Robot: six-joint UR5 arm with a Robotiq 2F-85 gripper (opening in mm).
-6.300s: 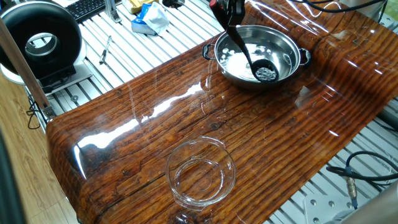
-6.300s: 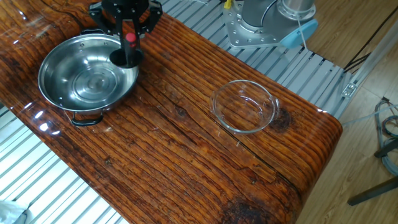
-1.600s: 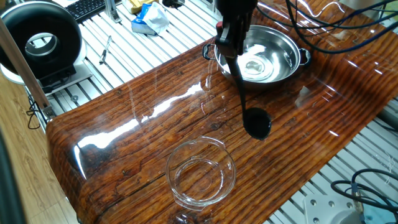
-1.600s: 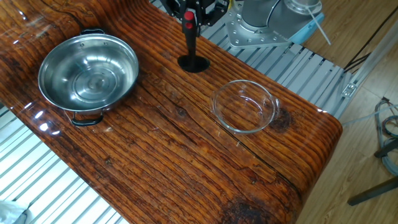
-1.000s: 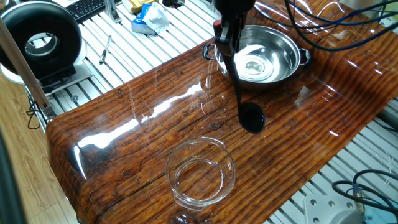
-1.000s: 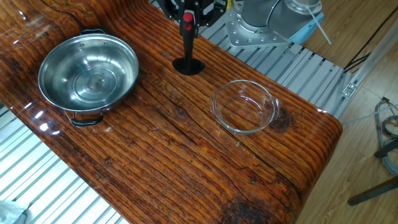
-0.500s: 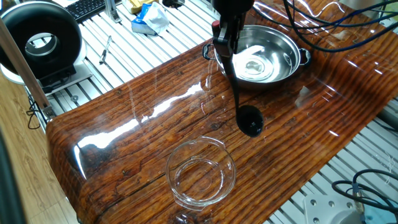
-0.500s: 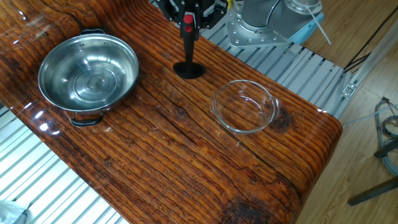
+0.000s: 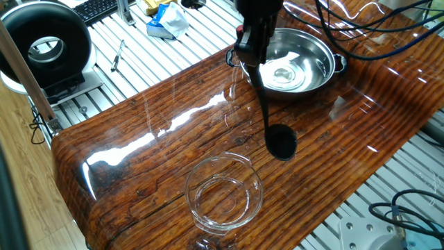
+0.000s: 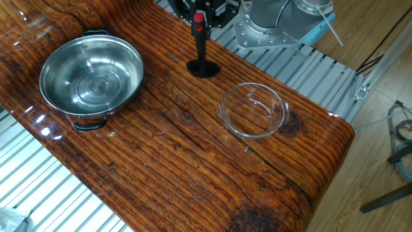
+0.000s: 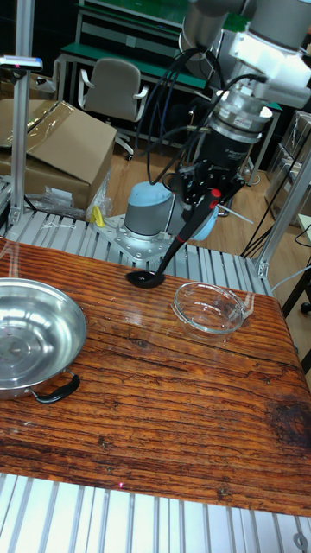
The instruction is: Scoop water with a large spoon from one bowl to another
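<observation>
Wide wooden worktop [image 10: 193, 167] fills the scene, glossy grain catching the lights. Behind it in the tall fixed view, the arm [image 11: 229, 34] reaches down from above, cables looping off it, its grey base [image 11: 149, 216] bolted to the slatted metal frame.

Next in size, the steel bowl [image 10: 91, 73] sits toward one end of the worktop, black side handles showing, and there's water [image 9: 286, 72] glinting in its bottom. Well apart from it, nearer the other end, the glass bowl [image 10: 253, 109] stands upright on the wood; something clear shimmers inside it in one fixed view, but whether that's liquid or just glass I can't tell.

Now the action: the tool [image 11: 207, 192] is clamped on the red-tipped top of the ladle [image 10: 202, 48], fingers pressed in on the handle from both sides. The ladle hangs down at a slant, handle leaning in the tall fixed view, and its small round cup [image 9: 281, 142] sits low over the bare wood between the two bowls, closer to the glass one. It's outside both rims. Whether the cup touches the worktop or floats just above it, the views don't settle. The cup's inside looks dark; any water in it can't be made out.
</observation>
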